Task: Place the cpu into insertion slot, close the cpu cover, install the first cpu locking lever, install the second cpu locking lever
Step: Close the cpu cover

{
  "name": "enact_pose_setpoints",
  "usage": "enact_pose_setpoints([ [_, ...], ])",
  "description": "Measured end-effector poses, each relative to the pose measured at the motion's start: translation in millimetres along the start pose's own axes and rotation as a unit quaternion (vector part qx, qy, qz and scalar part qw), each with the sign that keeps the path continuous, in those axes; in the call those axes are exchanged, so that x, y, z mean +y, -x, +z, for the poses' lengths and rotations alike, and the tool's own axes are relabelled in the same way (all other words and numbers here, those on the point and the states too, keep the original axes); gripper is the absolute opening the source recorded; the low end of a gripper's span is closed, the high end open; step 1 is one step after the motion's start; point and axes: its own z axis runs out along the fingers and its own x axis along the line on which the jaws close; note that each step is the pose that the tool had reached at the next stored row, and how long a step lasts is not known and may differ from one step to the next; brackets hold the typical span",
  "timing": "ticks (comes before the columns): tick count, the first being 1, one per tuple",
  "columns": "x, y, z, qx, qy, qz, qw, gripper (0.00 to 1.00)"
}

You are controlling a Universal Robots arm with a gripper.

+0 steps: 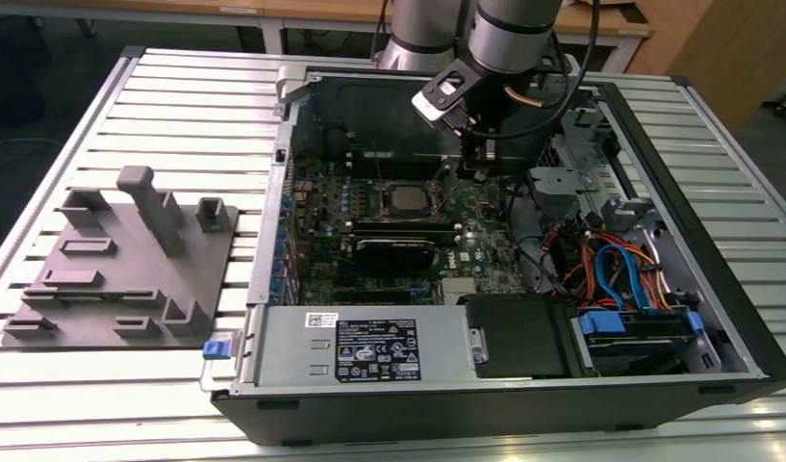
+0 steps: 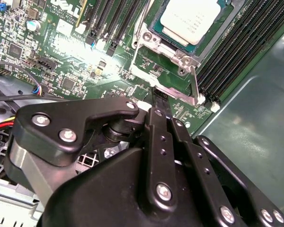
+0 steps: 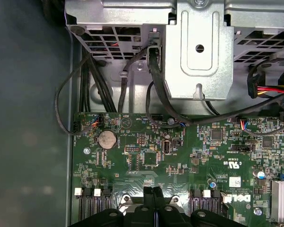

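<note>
The cpu point(image 2: 194, 19), a flat square chip with a pale silver-grey top, sits level in the insertion slot point(image 2: 146, 42), a teal edge showing inside the silvery rim. The cpu cover point(image 2: 183, 56), a thin metal frame, stands open beside it. One slim silvery locking lever point(image 2: 195, 82) runs along the slot's side. In the exterior view the cpu point(image 1: 403, 199) lies at 8 o'clock from my gripper point(image 1: 480, 154).
</note>
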Motion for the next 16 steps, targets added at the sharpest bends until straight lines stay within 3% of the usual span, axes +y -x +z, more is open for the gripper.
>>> enact_pose_setpoints([
  [16, -10.6, 0.0, 0.0, 0.0000, 0.0000, 0.000, 1.00000, 0.10],
])
